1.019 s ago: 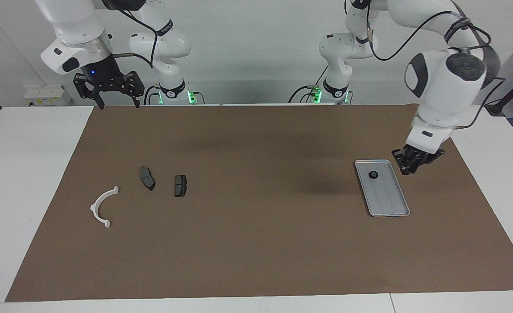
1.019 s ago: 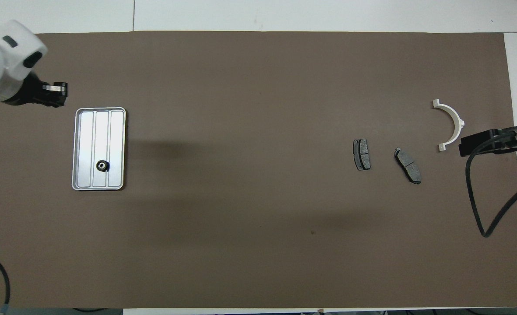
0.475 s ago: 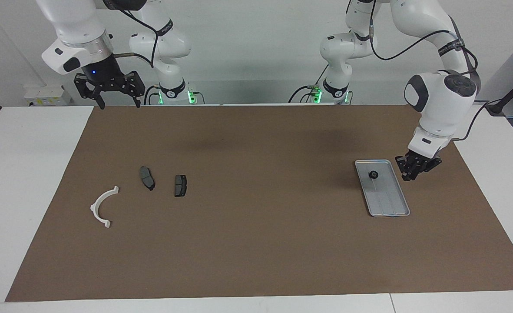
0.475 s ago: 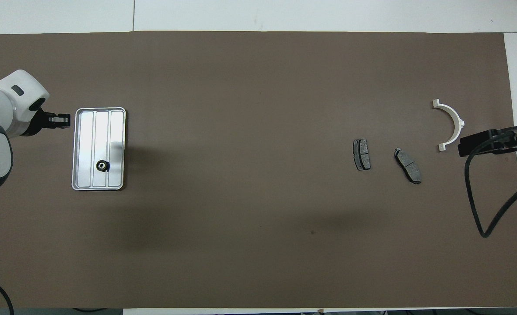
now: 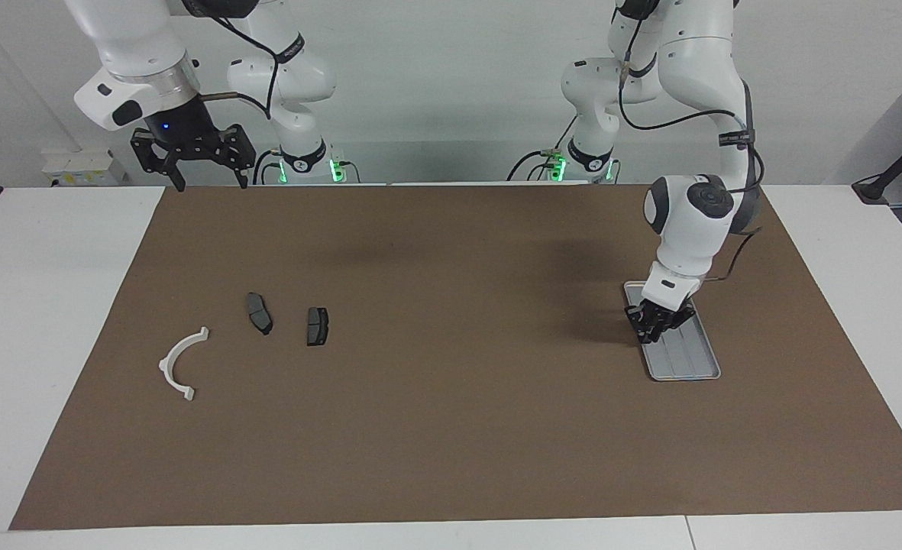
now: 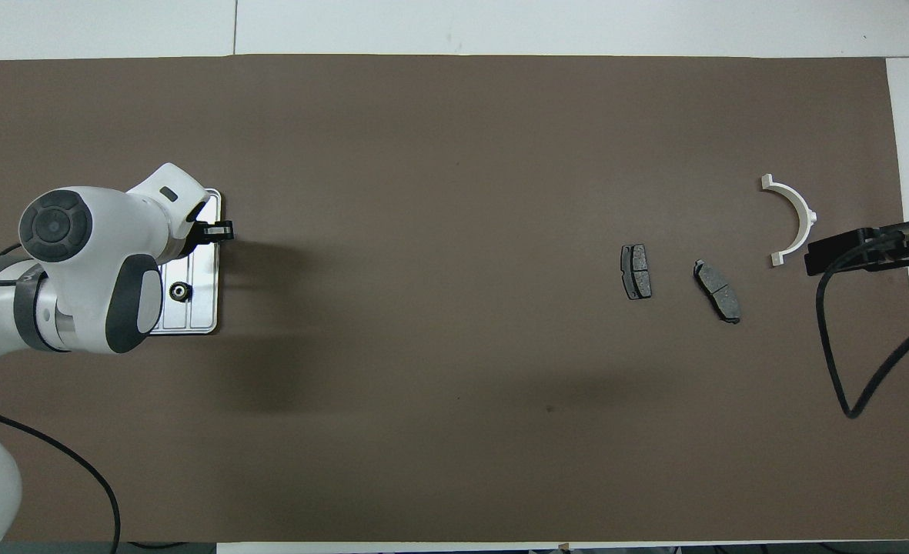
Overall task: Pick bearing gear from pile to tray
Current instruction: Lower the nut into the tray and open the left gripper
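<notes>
The bearing gear [image 6: 181, 292], a small black ring, lies in the silver tray [image 6: 202, 312] on the part nearer the robots. In the facing view the left gripper hides it. My left gripper [image 5: 653, 325] hangs low over the tray [image 5: 689, 359], and in the overhead view [image 6: 218, 229] its tip shows over the tray's rim. The pile lies toward the right arm's end: a white arc [image 5: 179, 363] and two dark brake pads [image 5: 259, 312] [image 5: 317, 325]. My right gripper [image 5: 208, 166] is open and empty, held high over the mat's edge at the right arm's end.
A brown mat [image 5: 451, 428] covers the table. The right arm's black cable [image 6: 835, 338] hangs over the mat beside the white arc [image 6: 797, 219] and the pads [image 6: 636, 271] [image 6: 718, 291].
My left gripper has swung from beside the tray, at the left arm's end, to over the tray, and has come lower. The gear has stayed in the tray. The right arm has not moved.
</notes>
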Motion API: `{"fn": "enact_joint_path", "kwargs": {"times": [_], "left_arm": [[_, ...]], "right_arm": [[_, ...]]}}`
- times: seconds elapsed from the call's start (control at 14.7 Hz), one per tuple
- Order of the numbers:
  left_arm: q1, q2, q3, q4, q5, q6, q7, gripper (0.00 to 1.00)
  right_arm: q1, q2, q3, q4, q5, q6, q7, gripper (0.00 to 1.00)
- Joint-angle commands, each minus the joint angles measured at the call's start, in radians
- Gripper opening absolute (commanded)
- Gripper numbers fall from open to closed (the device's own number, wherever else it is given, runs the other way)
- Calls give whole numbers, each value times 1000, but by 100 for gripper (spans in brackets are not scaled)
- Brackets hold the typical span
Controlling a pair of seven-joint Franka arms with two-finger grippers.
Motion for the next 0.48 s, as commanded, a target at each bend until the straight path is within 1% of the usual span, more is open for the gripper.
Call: {"fn": "enact_joint_path", "kwargs": {"times": [0.0, 0.41], "left_arm": [[10, -12, 8, -5, -6, 4, 14, 0], [42, -15, 8, -5, -6, 0, 56, 0]], "right_arm": [[-7, -19, 4, -10, 12, 7, -15, 100], [-7, -19, 4, -10, 12, 5, -17, 100]]}}
